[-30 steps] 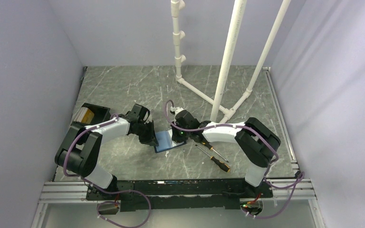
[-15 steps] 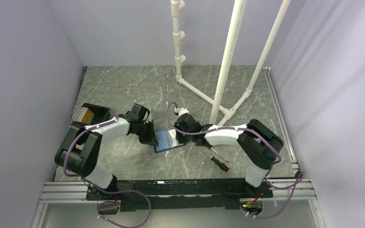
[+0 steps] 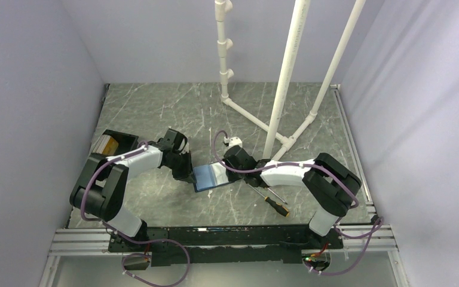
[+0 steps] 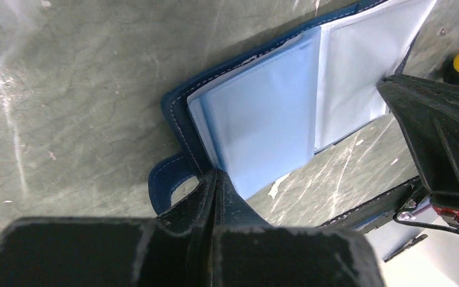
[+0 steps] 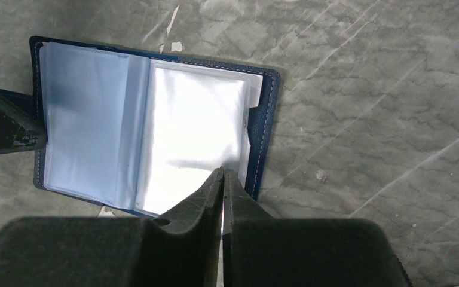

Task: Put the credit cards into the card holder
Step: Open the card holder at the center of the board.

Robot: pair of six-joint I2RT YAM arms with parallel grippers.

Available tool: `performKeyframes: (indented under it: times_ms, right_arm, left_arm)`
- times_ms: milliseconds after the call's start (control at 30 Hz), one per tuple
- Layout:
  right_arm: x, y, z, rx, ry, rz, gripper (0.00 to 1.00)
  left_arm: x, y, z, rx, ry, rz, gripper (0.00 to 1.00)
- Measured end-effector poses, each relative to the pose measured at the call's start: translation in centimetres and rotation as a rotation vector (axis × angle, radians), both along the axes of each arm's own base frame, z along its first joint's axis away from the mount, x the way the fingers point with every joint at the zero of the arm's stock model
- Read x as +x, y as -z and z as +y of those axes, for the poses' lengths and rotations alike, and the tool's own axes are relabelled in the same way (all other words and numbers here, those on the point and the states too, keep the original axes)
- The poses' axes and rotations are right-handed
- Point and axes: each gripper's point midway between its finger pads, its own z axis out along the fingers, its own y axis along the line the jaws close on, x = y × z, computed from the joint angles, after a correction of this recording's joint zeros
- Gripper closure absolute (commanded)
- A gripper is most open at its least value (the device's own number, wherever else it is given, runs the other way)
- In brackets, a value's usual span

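At the far left a black box [image 3: 125, 135] with an open top holds the credit cards [image 3: 109, 145], flat and orange-yellow with a pale bit. Next comes the left gripper [image 4: 215, 179]. Its jaws are closed, and the tips touch the edge of the card holder [image 4: 263, 113] by its little tab [image 4: 166, 188]. The holder lies open and flat on the grey, marbled table [image 3: 155, 107], between both grippers. It is dark blue outside, with shiny see-through pockets [image 5: 197, 119] that look bare. The right gripper [image 5: 222, 176] is closed too, tips at the pocket's edge. Two screwdrivers [image 3: 275, 202] lie to the right.
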Motion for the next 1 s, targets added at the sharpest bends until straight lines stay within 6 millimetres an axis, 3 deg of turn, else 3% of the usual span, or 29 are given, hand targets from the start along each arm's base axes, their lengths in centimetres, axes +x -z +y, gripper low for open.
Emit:
performKeyframes:
  times_ms: [200, 400, 600, 700, 767, 933, 1000]
  right_arm:
    - [-0.7, -0.2, 0.0, -0.050, -0.026, 0.003, 0.88]
    - [-0.7, -1.8, 0.6, -0.099, -0.074, 0.009, 0.80]
    - [0.3, -4.7, 2.7, -0.062, -0.123, -0.031, 0.72]
    - [0.3, -5.5, 3.5, -0.044, -0.149, -0.037, 0.71]
    - [0.2, -5.7, 4.0, -0.037, -0.165, -0.033, 0.68]
    - [-0.5, -4.8, 4.9, -0.034, -0.213, -0.001, 0.64]
    - [-1.0, -4.2, 5.2, -0.040, -0.234, 0.011, 0.62]
  left_arm:
    - [0.5, -0.5, 0.4, 0.029, 0.006, -0.005, 0.82]
    - [0.4, -2.8, 0.6, 0.016, 0.000, -0.043, 0.60]
    - [1.0, -8.1, 1.0, -0.037, -0.027, -0.162, 0.37]
    - [1.2, -11.1, 2.4, -0.047, -0.075, -0.213, 0.25]
    - [1.3, -13.1, 3.9, -0.043, -0.122, -0.241, 0.18]
    - [2.2, -18.4, 7.5, 0.013, -0.220, -0.324, 0.11]
    - [2.4, -19.6, 8.2, 0.034, -0.233, -0.345, 0.10]
